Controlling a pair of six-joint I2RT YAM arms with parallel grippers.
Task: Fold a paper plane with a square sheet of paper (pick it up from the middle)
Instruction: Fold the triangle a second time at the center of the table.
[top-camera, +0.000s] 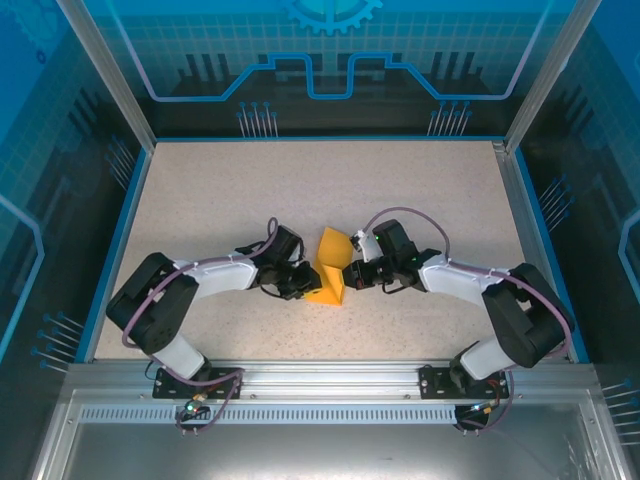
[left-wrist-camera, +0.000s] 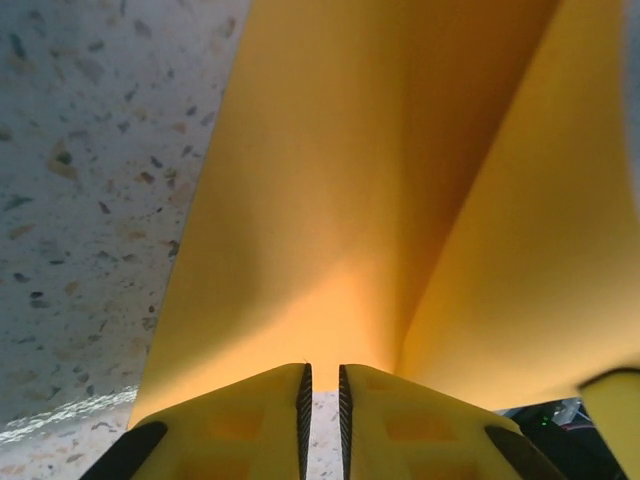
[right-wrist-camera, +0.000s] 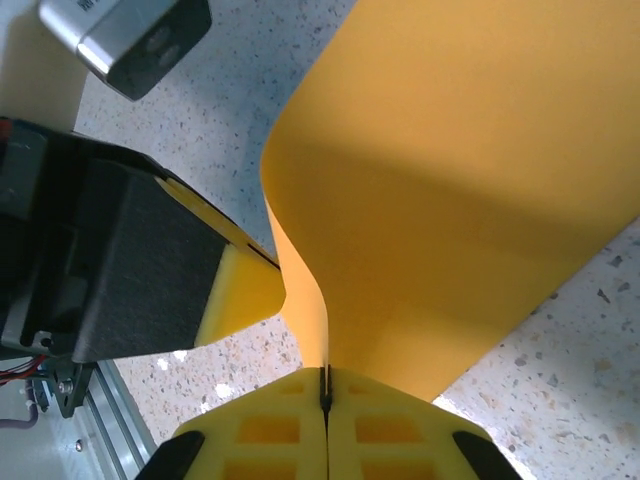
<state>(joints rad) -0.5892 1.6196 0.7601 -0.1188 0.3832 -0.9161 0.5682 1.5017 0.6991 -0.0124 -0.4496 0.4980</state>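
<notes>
Spreading across a blue-trimmed enclosure (top-camera: 560, 90), a beige, stone-flecked bench (top-camera: 200, 190) carries the left arm (top-camera: 200, 280) and the right arm (top-camera: 470, 285), both white and black and bent inward so that their tips almost meet near the bench's middle. Between those tips is the square sheet of paper (top-camera: 330, 272), plain orange-yellow, matte and thin. From above it reads as a small angular shape, no longer flat: one part leans up as a pointed flap and the rest slopes down toward the near edge. Seen from the wrists, the paper bows in a smooth curve with a soft crease down its length, paler where light falls on it and deeper amber in the hollow. Whether its lowest edge touches the bench cannot be told. The right pincer (right-wrist-camera: 325, 372), with blocky yellow fingers and a moulded grid pattern, is clamped tight on an edge of the sheet, which rises straight out of the seam between its jaws. The left pincer (left-wrist-camera: 322, 368) meets the sheet from the opposite side; its ribbed pads (left-wrist-camera: 304, 400) stand a narrow slit apart, the paper at their tips, and whether they pinch it cannot be told.
</notes>
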